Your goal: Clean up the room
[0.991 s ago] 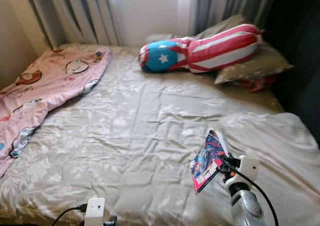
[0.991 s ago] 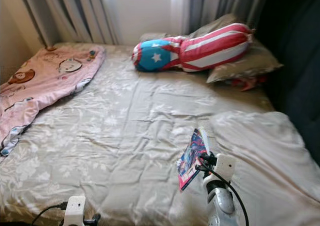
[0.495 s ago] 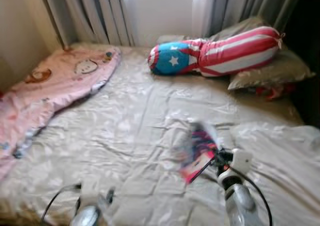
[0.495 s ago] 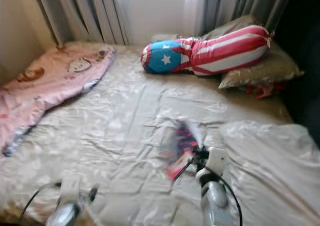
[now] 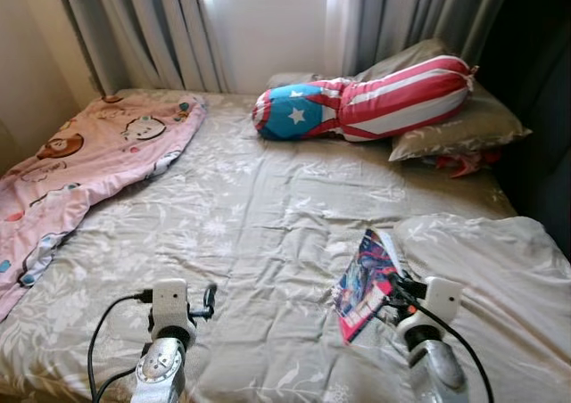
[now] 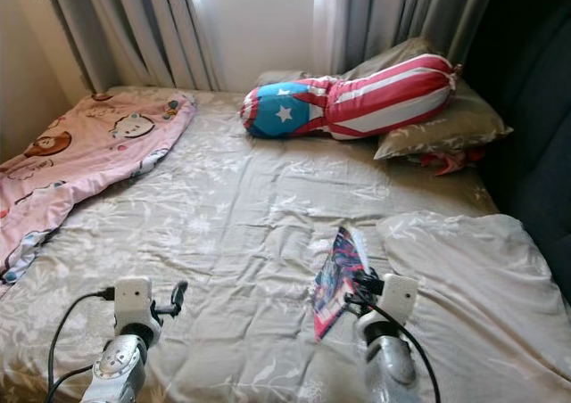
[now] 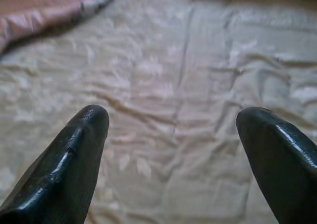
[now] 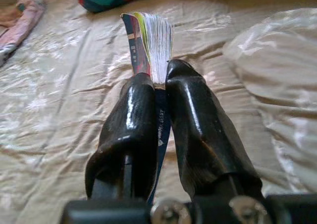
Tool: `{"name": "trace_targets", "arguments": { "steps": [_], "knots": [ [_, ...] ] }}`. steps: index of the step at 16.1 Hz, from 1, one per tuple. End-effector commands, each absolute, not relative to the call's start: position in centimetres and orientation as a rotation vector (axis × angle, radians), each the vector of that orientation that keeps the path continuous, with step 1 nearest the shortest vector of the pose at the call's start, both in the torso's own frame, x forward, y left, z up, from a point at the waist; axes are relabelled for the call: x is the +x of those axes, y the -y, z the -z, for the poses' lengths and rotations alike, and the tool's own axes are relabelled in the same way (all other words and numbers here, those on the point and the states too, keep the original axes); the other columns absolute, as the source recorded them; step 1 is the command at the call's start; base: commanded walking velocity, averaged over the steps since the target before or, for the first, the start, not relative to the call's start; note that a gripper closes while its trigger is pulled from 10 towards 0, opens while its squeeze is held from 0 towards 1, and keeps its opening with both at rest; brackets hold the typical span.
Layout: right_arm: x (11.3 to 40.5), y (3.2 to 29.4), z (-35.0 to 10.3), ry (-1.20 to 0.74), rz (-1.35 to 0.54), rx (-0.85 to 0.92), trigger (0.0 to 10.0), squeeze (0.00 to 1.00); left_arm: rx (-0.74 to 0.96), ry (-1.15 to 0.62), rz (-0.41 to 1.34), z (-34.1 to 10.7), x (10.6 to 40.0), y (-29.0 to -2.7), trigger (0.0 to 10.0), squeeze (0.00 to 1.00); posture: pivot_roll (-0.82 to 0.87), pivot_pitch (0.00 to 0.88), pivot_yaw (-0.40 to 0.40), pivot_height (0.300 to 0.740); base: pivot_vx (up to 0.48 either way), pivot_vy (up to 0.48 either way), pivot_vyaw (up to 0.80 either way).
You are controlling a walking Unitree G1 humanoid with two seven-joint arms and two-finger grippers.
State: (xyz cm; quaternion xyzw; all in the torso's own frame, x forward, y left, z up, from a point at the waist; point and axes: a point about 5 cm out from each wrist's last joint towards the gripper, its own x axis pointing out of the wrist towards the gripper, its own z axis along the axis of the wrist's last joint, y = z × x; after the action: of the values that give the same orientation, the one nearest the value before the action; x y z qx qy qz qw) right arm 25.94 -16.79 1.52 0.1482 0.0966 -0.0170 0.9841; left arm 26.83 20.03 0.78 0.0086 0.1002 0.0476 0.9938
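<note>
The right gripper [image 8: 161, 80] has its two glossy black fingers pressed together on a thin, colourful comic book [image 5: 368, 280], pinching it near the spine so that the fanned page edges stand up above the fingertips. The comic book is held tilted over the bed [image 5: 259, 216], near its foot and just beside a rumpled beige duvet [image 5: 500, 278] that lies in soft folds.

The left gripper [image 7: 173, 130] hangs with its rounded fingers spread wide and nothing between them, above the bed's creased, satiny sheet printed with pale flowers.

At the head of the bed lies a long cylindrical bolster [image 5: 361, 97] in red and white stripes with a blue end bearing a white star, resting against a flat grey-beige pillow [image 5: 459, 127]. A pink cartoon-print blanket [image 5: 80, 167] drapes along the bed's left edge. Grey pleated curtains [image 5: 143, 28] hang behind the bed.
</note>
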Motion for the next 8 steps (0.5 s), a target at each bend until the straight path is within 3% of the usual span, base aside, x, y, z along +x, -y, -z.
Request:
{"name": "trace_targets", "arguments": {
  "steps": [1, 8],
  "knots": [
    [26.8, 16.8, -3.0, -0.123, 0.024, 0.296, 10.0, 0.0, 0.032, -0.153, -0.095, -1.5, 26.8, -20.2, 10.0, 0.0, -0.1, 0.0, 0.01, 0.74, 0.0, 0.0, 0.0],
    [27.9, 15.8, -5.7, 0.002, 0.02, 0.477, 10.0, 0.0, -0.023, -0.005, -0.075, -5.1, 28.5, -18.5, 10.0, 0.0, -0.1, 0.0, 0.012, 0.74, 0.0, 0.0, 0.0]
  ]
}}
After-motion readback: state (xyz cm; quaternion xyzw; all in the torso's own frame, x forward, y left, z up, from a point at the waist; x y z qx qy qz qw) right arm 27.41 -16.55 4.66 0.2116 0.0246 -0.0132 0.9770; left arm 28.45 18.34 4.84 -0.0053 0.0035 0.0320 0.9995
